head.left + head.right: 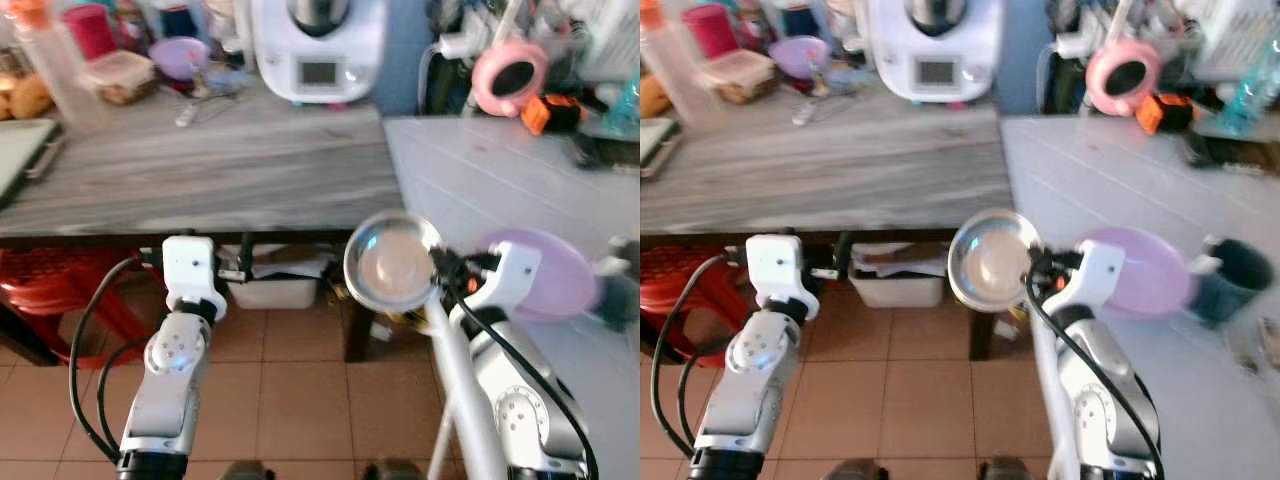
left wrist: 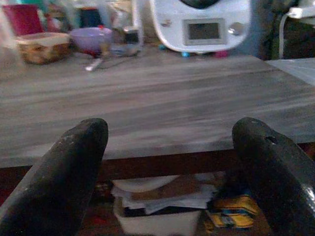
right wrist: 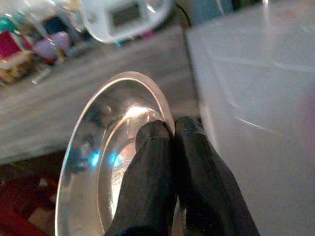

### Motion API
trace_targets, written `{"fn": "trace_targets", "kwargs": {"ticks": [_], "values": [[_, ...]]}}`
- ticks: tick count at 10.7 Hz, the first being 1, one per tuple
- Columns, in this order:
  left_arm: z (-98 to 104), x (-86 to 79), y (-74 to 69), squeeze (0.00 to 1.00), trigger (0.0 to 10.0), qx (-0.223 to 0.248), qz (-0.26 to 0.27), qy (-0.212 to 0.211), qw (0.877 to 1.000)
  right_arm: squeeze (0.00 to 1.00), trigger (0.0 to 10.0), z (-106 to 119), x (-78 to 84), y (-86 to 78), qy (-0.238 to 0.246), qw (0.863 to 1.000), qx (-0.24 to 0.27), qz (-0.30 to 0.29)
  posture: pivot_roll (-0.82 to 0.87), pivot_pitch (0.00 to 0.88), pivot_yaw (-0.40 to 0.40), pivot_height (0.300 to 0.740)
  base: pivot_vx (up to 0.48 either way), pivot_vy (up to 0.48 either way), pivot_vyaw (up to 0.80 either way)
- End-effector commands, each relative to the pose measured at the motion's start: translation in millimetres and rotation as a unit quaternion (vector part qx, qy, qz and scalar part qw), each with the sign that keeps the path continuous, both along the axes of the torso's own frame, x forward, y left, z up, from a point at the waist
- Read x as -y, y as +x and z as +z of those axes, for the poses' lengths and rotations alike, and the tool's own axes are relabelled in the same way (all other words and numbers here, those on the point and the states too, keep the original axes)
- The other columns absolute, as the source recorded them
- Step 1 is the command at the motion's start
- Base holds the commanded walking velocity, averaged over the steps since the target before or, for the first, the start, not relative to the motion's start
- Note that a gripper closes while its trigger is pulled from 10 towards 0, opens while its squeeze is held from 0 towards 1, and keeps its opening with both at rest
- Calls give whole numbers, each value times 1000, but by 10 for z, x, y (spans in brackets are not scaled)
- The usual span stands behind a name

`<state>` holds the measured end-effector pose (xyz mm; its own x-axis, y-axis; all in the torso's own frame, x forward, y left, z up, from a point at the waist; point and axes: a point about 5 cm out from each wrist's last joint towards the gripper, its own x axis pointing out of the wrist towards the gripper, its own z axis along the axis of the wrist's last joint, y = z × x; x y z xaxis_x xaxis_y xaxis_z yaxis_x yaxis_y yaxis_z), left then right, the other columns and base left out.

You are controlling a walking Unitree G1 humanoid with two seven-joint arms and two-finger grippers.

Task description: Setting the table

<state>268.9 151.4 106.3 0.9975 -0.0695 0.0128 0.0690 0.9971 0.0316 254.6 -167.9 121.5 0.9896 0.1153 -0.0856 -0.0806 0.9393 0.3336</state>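
Observation:
My right gripper (image 3: pixel 171 132) is shut on the rim of a shiny steel plate (image 1: pixel 392 262), which it holds tilted in the air over the floor, just off the near corner of the grey wooden table (image 1: pixel 230 170) and beside the white table (image 1: pixel 500 180). In the right wrist view the two black fingers (image 3: pixel 152 162) pinch the steel plate (image 3: pixel 103 162) at its edge. A lilac plate (image 1: pixel 550 275) lies on the white table behind my right wrist. My left gripper (image 2: pixel 172 142) is open and empty, level with the grey table's front edge, fingers (image 2: pixel 64 172) wide apart.
At the back of the grey table stand a white kitchen machine (image 1: pixel 320 45), a purple bowl (image 1: pixel 180 55) and a food box (image 1: pixel 120 75). A dark mug (image 1: pixel 1230 280) sits on the white table. A red stool (image 1: pixel 50 290) and a white box (image 1: pixel 275 285) are under the table.

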Motion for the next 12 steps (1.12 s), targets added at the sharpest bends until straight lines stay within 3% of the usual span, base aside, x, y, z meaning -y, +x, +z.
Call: {"fn": "trace_targets", "kwargs": {"ticks": [1, 4, 7, 12], "values": [[-9, -103, -17, 0, 10000, -1, 11, 13, 1000, 0, 10000, 57, -90, 17, -4, 1000, 18, 18, -3, 0, 19, 740, 0, 480, 0], [10, -74, -20, 0, 10000, 13, 0, 39, 999, 0, 10000, 60, -72, 19, -13, 999, 25, 16, -2, 0, 15, 740, 0, 477, 0], [38, -36, -32, 0, 10000, 23, -13, 50, 998, 0, 10000, 112, -64, 45, -36, 998, 50, 7, 1, 0, 22, 740, 480, 0, 0], [62, 27, -29, 0, 10000, 31, -24, 46, 998, 0, 10000, 217, 113, 182, -43, 996, 72, -32, -1, 0, 24, 740, 480, 0, 0]]}}
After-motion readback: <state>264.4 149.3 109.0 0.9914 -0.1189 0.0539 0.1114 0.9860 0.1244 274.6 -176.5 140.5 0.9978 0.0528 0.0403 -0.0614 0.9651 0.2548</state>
